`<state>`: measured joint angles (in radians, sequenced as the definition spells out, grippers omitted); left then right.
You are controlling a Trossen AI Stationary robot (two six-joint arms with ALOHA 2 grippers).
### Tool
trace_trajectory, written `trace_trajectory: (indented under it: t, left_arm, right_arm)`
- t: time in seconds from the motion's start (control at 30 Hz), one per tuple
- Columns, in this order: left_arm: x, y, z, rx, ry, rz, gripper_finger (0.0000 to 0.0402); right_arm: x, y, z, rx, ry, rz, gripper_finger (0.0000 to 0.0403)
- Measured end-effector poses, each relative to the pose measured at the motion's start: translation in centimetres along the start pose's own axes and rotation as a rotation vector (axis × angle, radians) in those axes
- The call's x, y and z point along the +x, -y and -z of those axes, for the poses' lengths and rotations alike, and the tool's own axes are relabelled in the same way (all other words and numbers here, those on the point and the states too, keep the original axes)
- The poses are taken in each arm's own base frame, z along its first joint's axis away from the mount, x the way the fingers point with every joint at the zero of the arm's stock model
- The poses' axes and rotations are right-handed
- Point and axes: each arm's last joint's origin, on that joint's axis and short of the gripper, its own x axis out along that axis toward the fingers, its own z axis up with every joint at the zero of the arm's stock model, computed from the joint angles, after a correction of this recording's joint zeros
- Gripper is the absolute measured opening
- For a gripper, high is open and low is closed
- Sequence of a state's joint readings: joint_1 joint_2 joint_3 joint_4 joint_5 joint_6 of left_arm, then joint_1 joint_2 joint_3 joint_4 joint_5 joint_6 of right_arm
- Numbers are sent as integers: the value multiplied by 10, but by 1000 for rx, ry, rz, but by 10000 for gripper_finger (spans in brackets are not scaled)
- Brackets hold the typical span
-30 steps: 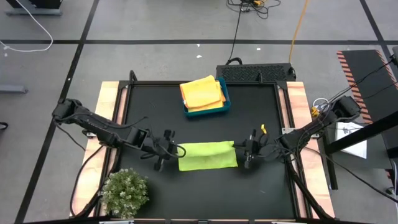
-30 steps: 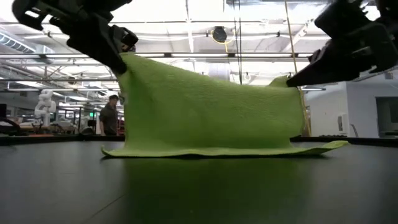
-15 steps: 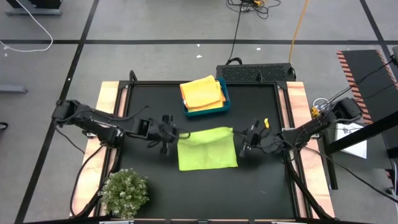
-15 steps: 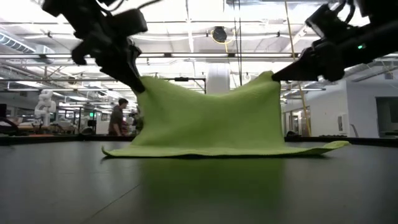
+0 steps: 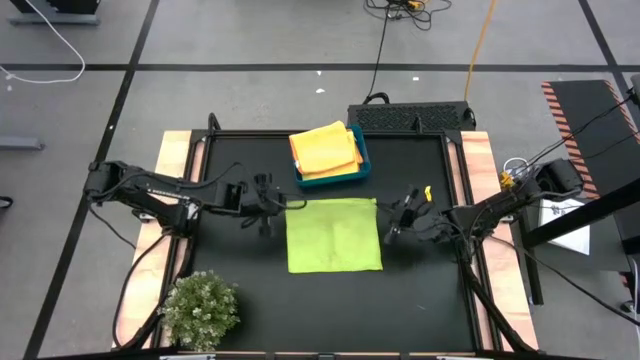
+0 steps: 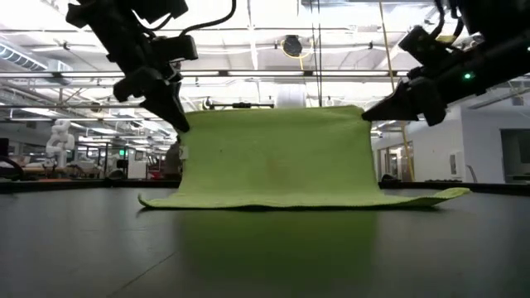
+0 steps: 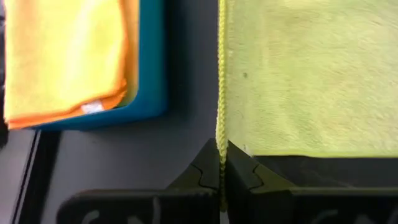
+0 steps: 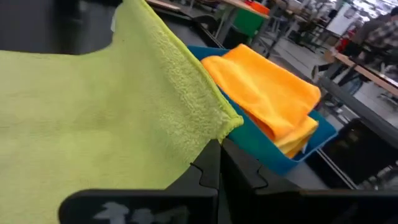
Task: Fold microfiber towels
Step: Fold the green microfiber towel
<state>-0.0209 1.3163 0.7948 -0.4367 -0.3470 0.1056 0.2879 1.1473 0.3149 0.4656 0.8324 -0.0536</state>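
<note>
1. Lime green towel (image 5: 334, 234) lies at the middle of the black tabletop (image 5: 420, 300), its near edge flat on the surface and its far edge lifted clear, as the low view shows.
2. The left tool (image 5: 282, 205) is pinched tight on the towel's far left corner; in the left wrist view the cloth's edge runs straight into its closed fingers (image 7: 208, 174).
3. The right tool (image 5: 389, 212) is clamped on the far right corner, the cloth tucked between its closed fingers (image 8: 239, 171).
4. Between the two tools the raised edge is stretched nearly level.
5. Folded orange and yellow towels (image 5: 325, 148) sit in the blue bin (image 5: 362, 165) just beyond the lifted edge.
6. A small bushy plant (image 5: 201, 308) stands at the near left corner, well apart from the towel.
</note>
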Motion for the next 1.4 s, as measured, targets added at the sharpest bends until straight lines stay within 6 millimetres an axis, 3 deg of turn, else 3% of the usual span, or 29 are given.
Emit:
trace_trajectory:
  t: [0.2,0.7,0.87,1.0,1.17,1.4]
  left_arm:
    - [1,-1,-1,-28,18,72,4]
    - [-21,57,-11,47,153,247,4]
    - [-9,81,-15,101,178,278,6]
    - [10,95,-7,137,87,286,4]
    - [20,102,-1,115,26,286,12]
    - [19,103,3,120,-13,302,5]
  right_arm:
    - [3,1,3,31,-29,-60,0]
    - [-24,-26,6,76,-16,-303,0]
    - [-30,-34,9,88,-26,-343,0]
    - [-32,-42,13,111,-43,-369,0]
    - [-37,-54,18,120,-42,-417,0]
    - [-40,-65,26,139,-65,-446,0]
